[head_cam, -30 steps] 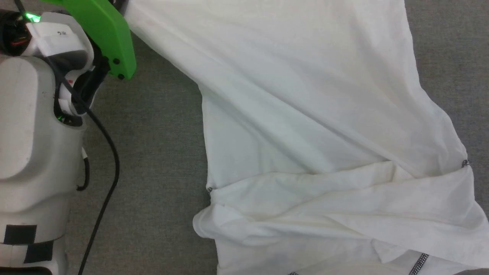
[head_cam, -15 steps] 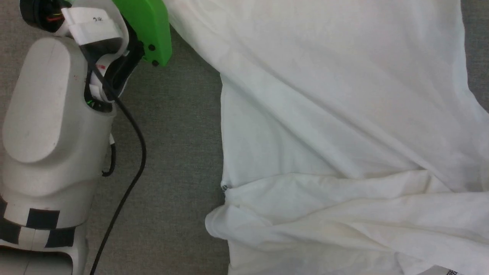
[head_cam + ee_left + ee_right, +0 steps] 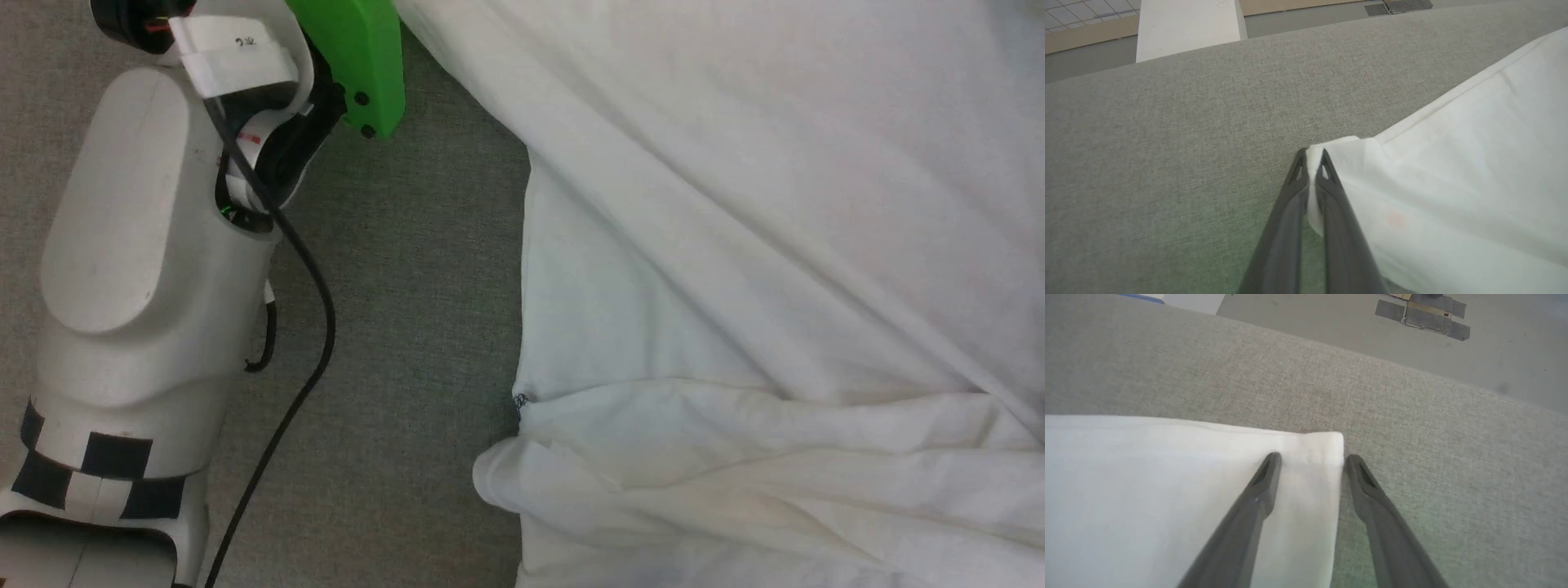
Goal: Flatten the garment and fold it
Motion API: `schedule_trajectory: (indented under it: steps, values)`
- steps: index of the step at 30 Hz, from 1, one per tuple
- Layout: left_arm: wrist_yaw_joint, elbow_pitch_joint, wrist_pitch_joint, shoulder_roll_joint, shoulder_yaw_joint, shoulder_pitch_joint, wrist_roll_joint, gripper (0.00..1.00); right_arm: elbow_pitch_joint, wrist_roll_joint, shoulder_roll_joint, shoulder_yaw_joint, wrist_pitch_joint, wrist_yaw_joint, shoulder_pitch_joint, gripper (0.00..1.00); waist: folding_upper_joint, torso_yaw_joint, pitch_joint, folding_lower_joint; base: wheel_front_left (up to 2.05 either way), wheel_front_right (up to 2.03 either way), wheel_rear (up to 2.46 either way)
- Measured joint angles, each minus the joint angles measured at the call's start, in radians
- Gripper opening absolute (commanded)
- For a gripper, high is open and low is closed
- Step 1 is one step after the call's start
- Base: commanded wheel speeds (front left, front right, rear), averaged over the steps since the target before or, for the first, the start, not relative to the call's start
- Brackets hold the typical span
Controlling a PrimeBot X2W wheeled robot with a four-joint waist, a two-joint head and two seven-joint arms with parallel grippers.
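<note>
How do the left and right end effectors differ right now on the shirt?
The left end effector is shut, pinching a hemmed corner of the garment; the right end effector stands open, gripping nothing. The left's jaws meet on fabric; the right's straddle a corner edge, one over cloth, one over the grey surface. Both sit at a garment corner.

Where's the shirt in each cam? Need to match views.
Head: shirt covers the right half, top to bottom.
Left wrist: right side; its corner is pinched in the left gripper.
Right wrist: lower left; its corner lies between the fingers of the open right gripper.
Shared landmark: the grey cloth surface under it.
</note>
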Motion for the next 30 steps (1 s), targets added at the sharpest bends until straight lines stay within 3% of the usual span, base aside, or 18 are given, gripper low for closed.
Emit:
schedule_trajectory:
  steps: [1, 6, 13, 19, 30]
  values:
    - [0.0, 0.004, 0.0, 0.0, 0.0, 0.0, -0.002, 0.0, -0.001, -0.006, 0.005, -0.005, 0.003, 0.0, -0.002, 0.0, 0.0, 0.003, 0.001, 0.0, 0.0, 0.0, 0.0]
    - [0.0, 0.016, -0.015, -0.001, 0.001, 0.0, -0.009, 0.0, -0.003, -0.025, 0.015, -0.017, -0.001, 0.0, -0.002, 0.0, 0.0, 0.004, -0.003, 0.0, 0.0, 0.0, 0.0]
    - [0.015, 0.039, -0.132, -0.004, 0.035, -0.014, -0.004, 0.0, -0.002, -0.027, 0.012, -0.05, -0.122, 0.0, -0.002, 0.0, 0.0, -0.018, -0.034, 0.0, 0.0, 0.0, 0.0]
    - [0.03, 0.055, -0.228, -0.006, 0.064, -0.035, 0.021, 0.0, 0.013, -0.027, 0.0, -0.071, -0.225, 0.0, -0.004, 0.0, 0.0, -0.049, -0.094, 0.0, 0.0, 0.0, 0.0]
    - [0.017, 0.071, -0.346, 0.002, 0.078, -0.034, 0.02, 0.0, 0.002, 0.045, -0.042, -0.076, -0.334, 0.001, 0.049, 0.0, 0.0, -0.112, -0.223, 0.0, 0.0, 0.0, 0.0]
